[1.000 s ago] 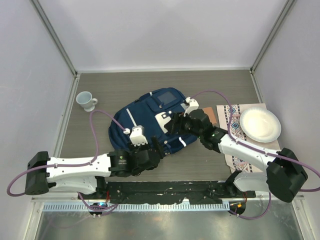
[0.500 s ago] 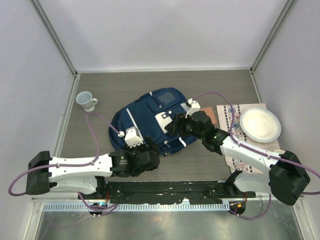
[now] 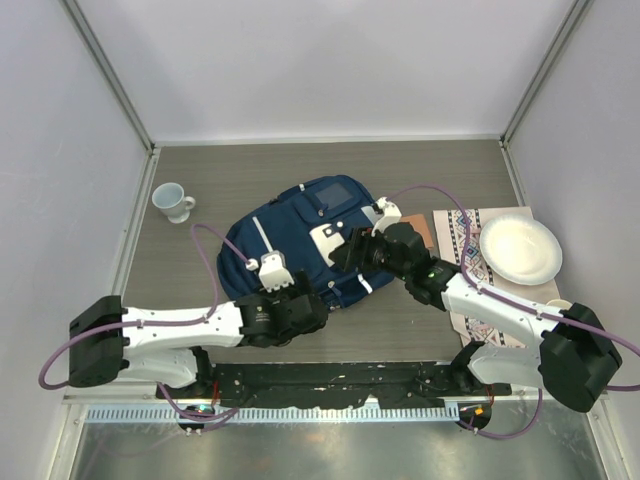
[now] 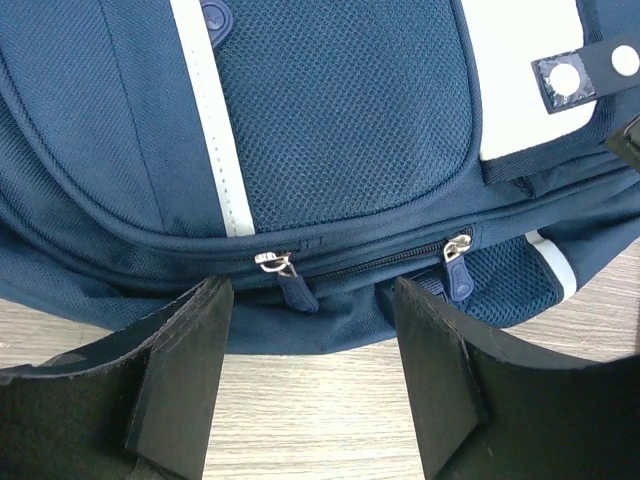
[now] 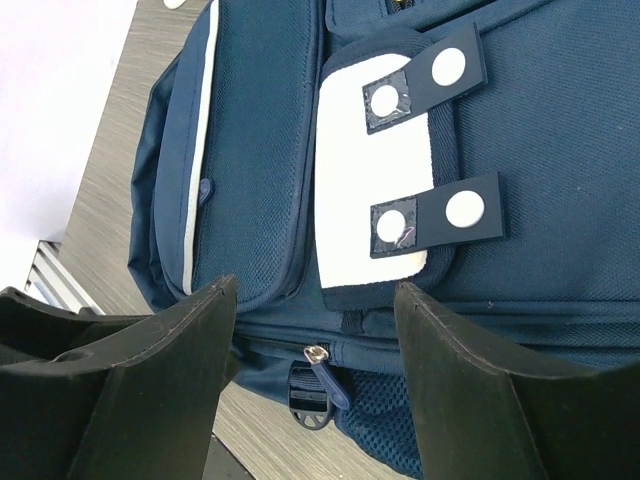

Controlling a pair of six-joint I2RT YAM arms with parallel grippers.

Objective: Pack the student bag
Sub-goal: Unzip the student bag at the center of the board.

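The left gripper point(image 4: 312, 298) stands with its black jaws spread and empty, one on each side of a silver-topped zipper pull point(image 4: 296, 288) at the near edge of the navy blue fabric backpack with thin white stripes point(image 3: 288, 226). The right gripper point(image 5: 314, 298) is spread and empty too, over the bag's white patch point(image 5: 375, 190). The bag lies flat mid-table. A white cup point(image 3: 172, 200) sits far left, and a white plate point(image 3: 520, 250) rests on a patterned cloth point(image 3: 465, 240) to the right.

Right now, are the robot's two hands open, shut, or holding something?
Left gripper: open, empty, by the navy blue fabric backpack.
Right gripper: open, holding nothing.
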